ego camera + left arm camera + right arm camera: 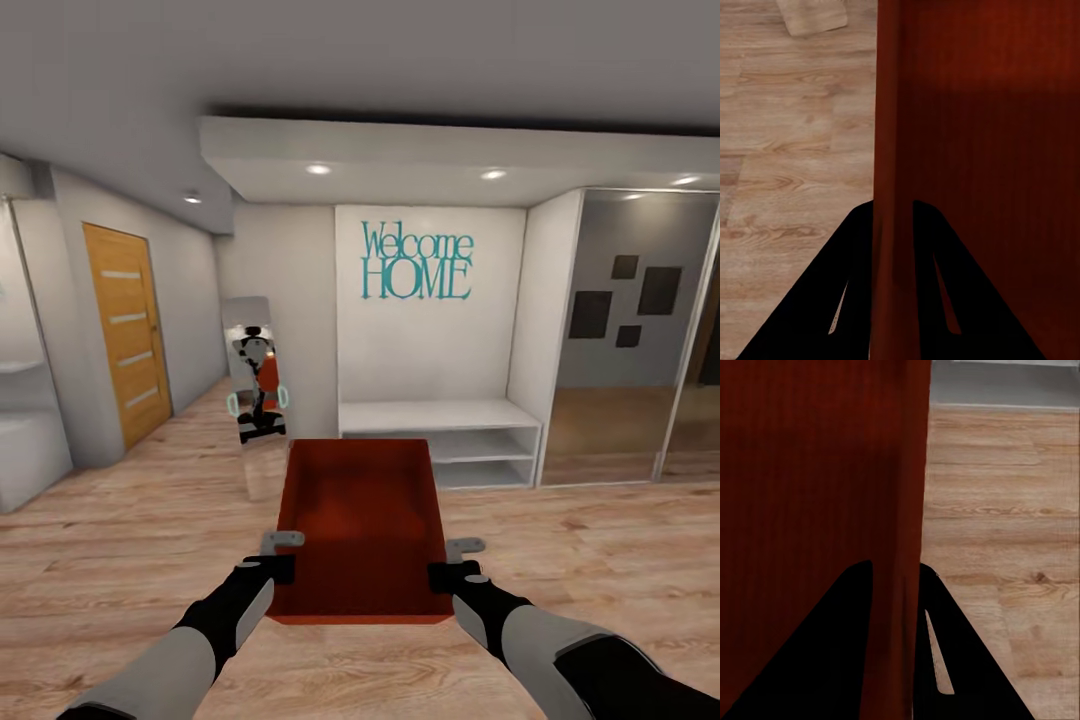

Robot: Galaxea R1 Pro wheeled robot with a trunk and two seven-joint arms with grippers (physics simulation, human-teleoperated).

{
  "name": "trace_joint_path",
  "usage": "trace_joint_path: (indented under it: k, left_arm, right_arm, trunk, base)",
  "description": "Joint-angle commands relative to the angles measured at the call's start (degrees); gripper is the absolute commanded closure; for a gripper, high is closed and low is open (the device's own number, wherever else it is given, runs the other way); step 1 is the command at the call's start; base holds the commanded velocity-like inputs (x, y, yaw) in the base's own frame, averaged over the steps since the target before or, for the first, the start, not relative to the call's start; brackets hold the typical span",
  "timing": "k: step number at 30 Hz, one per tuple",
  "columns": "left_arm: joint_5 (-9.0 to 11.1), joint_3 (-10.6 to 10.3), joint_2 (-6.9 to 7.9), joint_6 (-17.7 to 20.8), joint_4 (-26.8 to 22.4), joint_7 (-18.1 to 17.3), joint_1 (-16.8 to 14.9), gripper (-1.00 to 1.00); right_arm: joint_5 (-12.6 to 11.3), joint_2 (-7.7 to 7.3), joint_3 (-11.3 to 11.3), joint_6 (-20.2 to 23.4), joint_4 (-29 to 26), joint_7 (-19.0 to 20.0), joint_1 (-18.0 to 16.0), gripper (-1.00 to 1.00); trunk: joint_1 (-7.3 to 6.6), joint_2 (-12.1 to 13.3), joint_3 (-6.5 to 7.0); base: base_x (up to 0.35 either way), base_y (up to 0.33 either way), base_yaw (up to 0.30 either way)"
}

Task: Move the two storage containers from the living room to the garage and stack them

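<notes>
Carrying a red bin [362, 530] between my two hands over wood floor [120, 560].

My left gripper [283, 554] is clamped on the bin's left wall, my right gripper [452, 562] on its right wall, one finger inside and one outside. Ahead stand a white shelf bench [440, 430], a mirror [255, 390] and an orange door [127, 330].

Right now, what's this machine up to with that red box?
The robot is carrying a red bin out in front of itself, held off the wood floor. Its left gripper is clamped on the bin's left wall and its right gripper on the right wall. It faces a hallway with a "Welcome HOME" sign, a white bench shelf, a mirror and an orange door.
</notes>
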Motion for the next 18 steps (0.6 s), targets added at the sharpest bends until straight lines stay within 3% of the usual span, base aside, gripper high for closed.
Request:
trace_joint_path:
  k: [1, 18]
  left_arm:
    - [0.47, 4.17, 0.15, -1.12, -0.31, 0.74, -0.1, 1.0]
    - [0.47, 4.19, 0.15, -1.12, -0.31, 0.74, -0.1, 1.0]
  right_arm:
    - [-0.26, 0.03, -0.79, -0.11, 0.15, 0.16, -0.01, 1.0]
    - [-0.26, 0.02, -0.8, -0.07, 0.15, 0.07, -0.01, 1.0]
  trunk:
    - [0.05, -0.08, -0.1]
    - [0.05, -0.08, -0.1]
  base:
    - [0.322, 0.0, 0.262]
    - [0.322, 0.0, 0.268]
